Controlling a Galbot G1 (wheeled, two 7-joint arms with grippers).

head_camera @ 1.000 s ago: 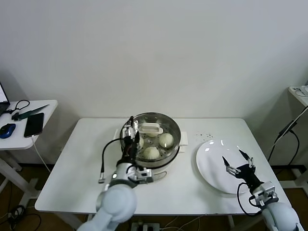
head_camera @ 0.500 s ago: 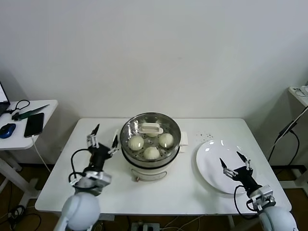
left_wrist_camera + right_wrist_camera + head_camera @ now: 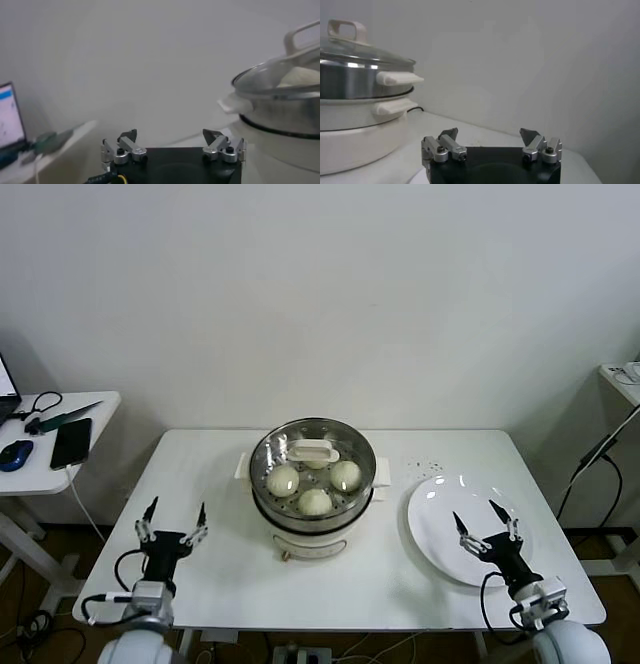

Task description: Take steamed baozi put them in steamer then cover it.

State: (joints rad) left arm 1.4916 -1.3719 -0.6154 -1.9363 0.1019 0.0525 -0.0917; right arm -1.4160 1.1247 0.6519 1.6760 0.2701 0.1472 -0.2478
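Glass cover (image 3: 313, 446): seated on steamer (image 3: 312, 499), worktop (image 3: 400, 584) centre.
Left gripper (image 3: 170, 522): front-left edge, fingers spread, empty.
Right gripper (image 3: 486, 530): front-right, fingers spread, empty.

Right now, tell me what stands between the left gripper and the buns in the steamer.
The cover does. The clear glass lid sits closed on the steamer, with the steamed baozi visible under it. The left gripper is open over bare table, apart from the steamer; nothing visible stands between it and the pot itself.

Shiny steel steamer (image 3: 312, 509) under a clear glass cover (image 3: 312, 459) — smooth matt baozi (image 3: 283, 480), glossy plate (image 3: 440, 509).
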